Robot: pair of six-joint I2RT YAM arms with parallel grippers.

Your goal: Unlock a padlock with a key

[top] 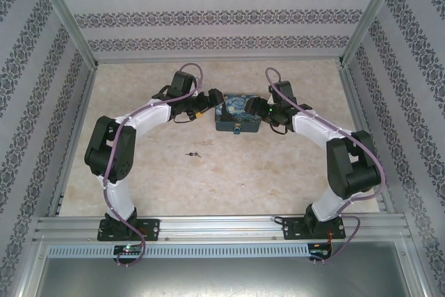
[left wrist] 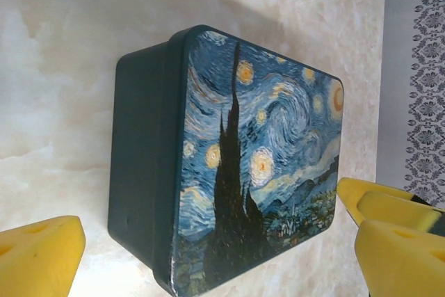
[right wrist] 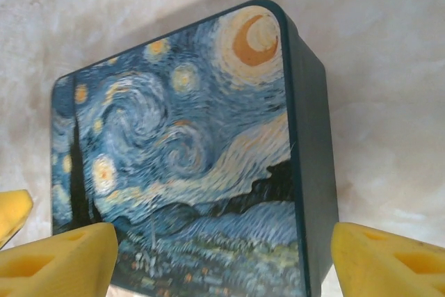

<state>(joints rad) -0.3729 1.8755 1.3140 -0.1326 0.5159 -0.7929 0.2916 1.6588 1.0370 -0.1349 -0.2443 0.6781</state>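
Blue swirl-painted tin (top: pixel 238 115) between spread left fingers (left wrist: pixel 42 255) and spread right fingers (right wrist: pixel 62 262), key (top: pixel 194 154) well apart on the table (top: pixel 278 186)

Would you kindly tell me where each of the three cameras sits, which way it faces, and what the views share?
Top external: above and behind the bases, looking down on the table; both whole arms show, left gripper and right gripper flanking the blue tin, key nearer.
Left wrist: on the left arm, facing the tin's side and lid; its yellow fingers show.
Right wrist: on the right arm, facing the lid; its yellow fingers show.
Shared: all three see the tin.
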